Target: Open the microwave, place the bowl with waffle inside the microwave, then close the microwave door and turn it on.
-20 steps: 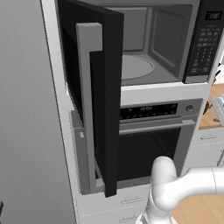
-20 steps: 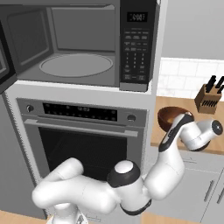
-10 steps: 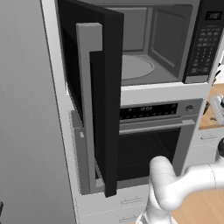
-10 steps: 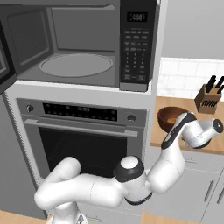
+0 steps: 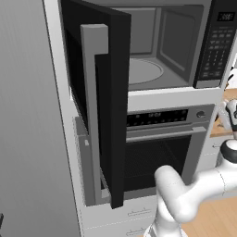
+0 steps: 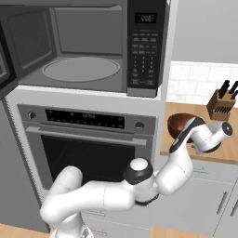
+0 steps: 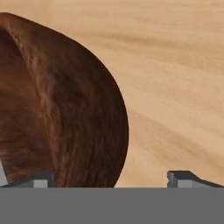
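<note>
The black microwave (image 6: 81, 46) stands open, its grey cavity and round turntable (image 6: 81, 69) bare. Its door (image 5: 109, 92) hangs swung out to the left, the tall grey handle (image 5: 92, 115) facing me. The reddish-brown bowl (image 6: 178, 124) sits on the wooden counter (image 6: 232, 148) right of the oven; what it holds is hidden. My gripper (image 6: 197, 139) is low beside the bowl's right side. In the hand view the gripper (image 7: 111, 179) is open, and the bowl's (image 7: 57, 109) curved wall reaches between the fingertips (image 7: 41, 179).
The steel oven (image 6: 83, 139) with its horizontal handle sits under the microwave. A knife block (image 6: 222, 104) stands at the back of the counter, right of the bowl. The keypad panel (image 6: 144, 46) is on the microwave's right. A grey wall panel (image 5: 28, 139) lies left of the door.
The elbow has lifted a little and the forearm has shifted. The hand stays next to the bowl, which has not moved. The door is as open as before.
</note>
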Controlling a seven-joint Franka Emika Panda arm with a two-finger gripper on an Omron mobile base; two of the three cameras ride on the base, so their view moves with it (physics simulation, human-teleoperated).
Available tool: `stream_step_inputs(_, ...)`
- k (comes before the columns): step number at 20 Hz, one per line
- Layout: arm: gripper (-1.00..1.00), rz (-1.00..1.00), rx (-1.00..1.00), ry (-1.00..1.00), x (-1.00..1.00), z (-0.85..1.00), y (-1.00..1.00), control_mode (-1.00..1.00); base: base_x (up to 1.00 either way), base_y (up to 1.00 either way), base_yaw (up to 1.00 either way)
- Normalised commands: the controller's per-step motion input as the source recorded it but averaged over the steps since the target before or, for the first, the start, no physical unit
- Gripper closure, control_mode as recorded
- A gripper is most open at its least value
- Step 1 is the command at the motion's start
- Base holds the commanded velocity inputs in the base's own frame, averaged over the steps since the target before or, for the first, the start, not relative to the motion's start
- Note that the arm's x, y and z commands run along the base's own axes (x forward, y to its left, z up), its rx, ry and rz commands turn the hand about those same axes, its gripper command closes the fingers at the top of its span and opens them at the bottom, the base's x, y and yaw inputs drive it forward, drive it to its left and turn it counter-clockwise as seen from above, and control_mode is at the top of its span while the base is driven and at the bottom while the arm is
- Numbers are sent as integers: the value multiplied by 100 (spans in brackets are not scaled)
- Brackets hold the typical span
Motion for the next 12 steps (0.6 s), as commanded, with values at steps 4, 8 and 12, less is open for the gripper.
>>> stream_step_inputs(4,-100,0,4,13,25,-36,0,-100,0,0,0)
stream_step_inputs(8,-100,0,8,5,20,-26,-2,-100,0,0,0)
stream_step_inputs(12,-100,0,9,1,12,-24,-5,-100,0,0,0)
